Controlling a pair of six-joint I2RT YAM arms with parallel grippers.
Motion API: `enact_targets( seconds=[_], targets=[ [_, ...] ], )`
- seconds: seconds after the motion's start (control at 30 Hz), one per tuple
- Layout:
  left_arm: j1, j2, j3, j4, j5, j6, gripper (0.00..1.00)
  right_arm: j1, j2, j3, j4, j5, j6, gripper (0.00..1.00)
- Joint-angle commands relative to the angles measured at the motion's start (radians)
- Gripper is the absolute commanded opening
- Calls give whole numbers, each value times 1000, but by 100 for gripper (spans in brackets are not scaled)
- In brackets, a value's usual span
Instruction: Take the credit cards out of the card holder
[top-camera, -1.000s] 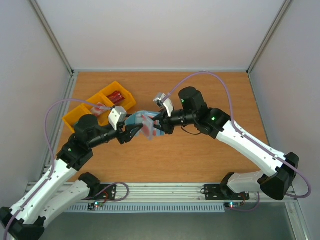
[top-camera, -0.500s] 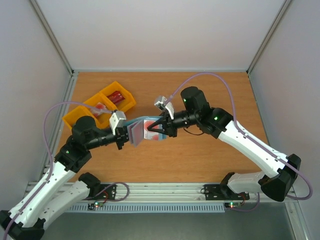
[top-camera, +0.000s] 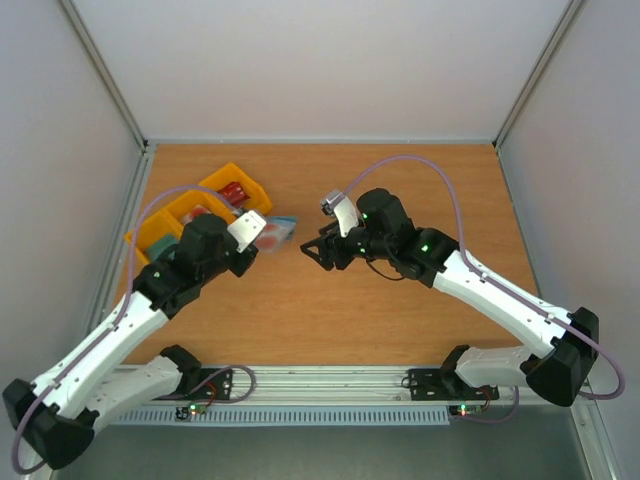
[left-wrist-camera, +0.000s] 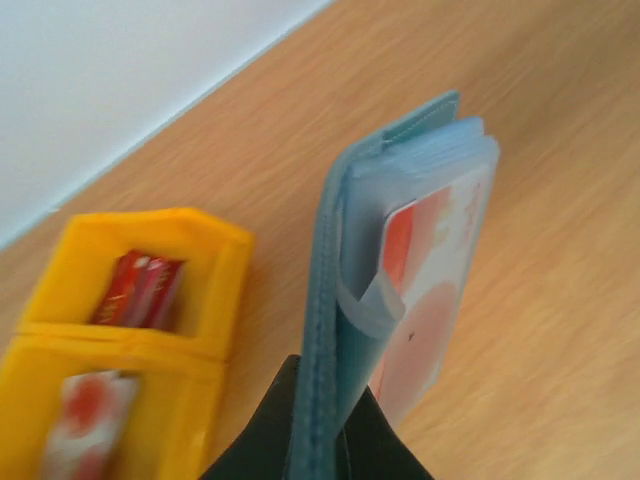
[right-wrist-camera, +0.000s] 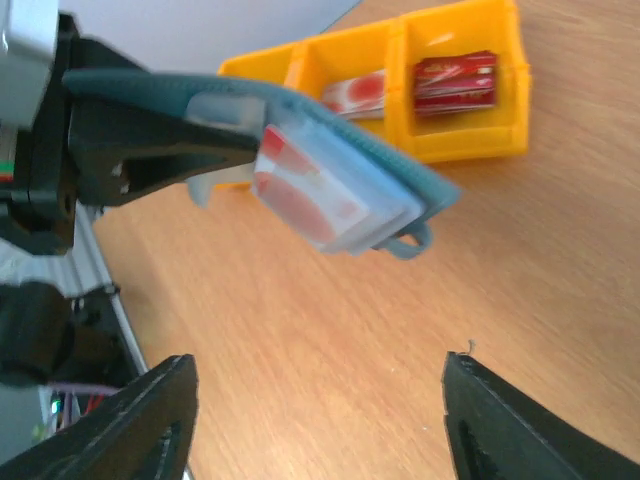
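Observation:
The slate-blue card holder (left-wrist-camera: 335, 300) hangs on edge above the table, with my left gripper (left-wrist-camera: 328, 392) shut on its left end. A pinkish-red credit card (left-wrist-camera: 430, 290) sits in the holder's clear sleeves. From above, the card holder (top-camera: 276, 231) is just right of the left gripper (top-camera: 255, 243). My right gripper (top-camera: 314, 250) stands open a short way to its right, holding nothing. In the right wrist view the card holder (right-wrist-camera: 340, 185) floats ahead of the right gripper (right-wrist-camera: 320, 410), whose fingers (right-wrist-camera: 140, 425) stand wide apart.
A yellow three-compartment tray (top-camera: 160, 222) lies at the left rear, close behind the left gripper. A dark red card (right-wrist-camera: 455, 80) is in one compartment and a pinkish one (right-wrist-camera: 355, 92) in the middle one. The tray's wall (left-wrist-camera: 225, 290) is just left of the holder.
The right gripper has let go of the holder, opened and backed away to the right. The left gripper has shut on the holder and carried it left, toward the tray.

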Motion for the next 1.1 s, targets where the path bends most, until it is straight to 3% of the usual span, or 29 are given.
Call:
enact_targets(
  seconds=[0.0,0.17,0.3,0.47,0.67,0.73,0.87,1.07],
  targets=[
    [-18,58,127,-97,-221,261,0,8,-28,-24,99,117,49,71],
    [-1,41,191,-189,173,9,0,-9,-66,-75,141,-62,-21,98],
    [13,32,192,-194,389,-149,0,-73,-115,-126,129,-125,-23,98],
    [29,26,167,-148,494,-263,0,-86,-116,-134,166,-304,-29,99],
    [62,-1,83,-21,629,-413,0,-86,-95,-156,245,-416,-23,96],
    [71,-13,71,8,661,-437,0,-86,-80,-144,225,-422,-22,87],
    [93,-35,53,61,724,-471,0,-86,-68,-146,218,-499,-33,49],
    [106,-63,12,105,754,-499,0,-87,-85,-164,226,-576,-53,4]
  ],
)
